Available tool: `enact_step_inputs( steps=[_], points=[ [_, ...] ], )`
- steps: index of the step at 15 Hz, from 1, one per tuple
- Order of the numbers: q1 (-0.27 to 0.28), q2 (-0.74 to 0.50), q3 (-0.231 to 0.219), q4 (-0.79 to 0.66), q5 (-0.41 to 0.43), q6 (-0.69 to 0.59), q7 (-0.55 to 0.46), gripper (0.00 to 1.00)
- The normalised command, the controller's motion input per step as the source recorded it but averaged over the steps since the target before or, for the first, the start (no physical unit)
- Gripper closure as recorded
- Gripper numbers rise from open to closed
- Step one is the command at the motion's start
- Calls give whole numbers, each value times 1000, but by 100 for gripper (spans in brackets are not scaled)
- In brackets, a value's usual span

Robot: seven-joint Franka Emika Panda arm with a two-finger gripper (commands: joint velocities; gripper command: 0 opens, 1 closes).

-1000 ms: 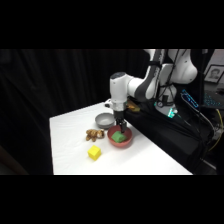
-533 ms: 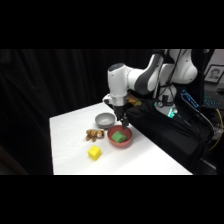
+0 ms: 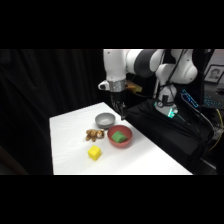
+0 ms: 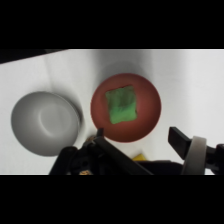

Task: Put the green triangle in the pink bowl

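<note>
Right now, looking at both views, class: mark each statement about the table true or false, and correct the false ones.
1. The green triangle lies in the pink bowl. True.
2. The gripper holds the triangle. False: it is open and empty, above the bowl.
3. The grey bowl holds the yellow cube. False: the cube sits on the table; that bowl is empty.
4. A brown object lies beside the pink bowl. True.

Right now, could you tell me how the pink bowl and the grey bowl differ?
The pink bowl is pinkish-red; the grey bowl is metallic grey. The pink bowl holds the green triangle; the grey bowl holds nothing. The pink one looks slightly wider. Both are round, shallow and upright on the table, side by side.
</note>
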Motion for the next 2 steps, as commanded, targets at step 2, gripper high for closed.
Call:
enact_step_inputs(
  steps=[2],
  points=[
    [-9,-180,47,194,59,-331,72,0]
  ],
)
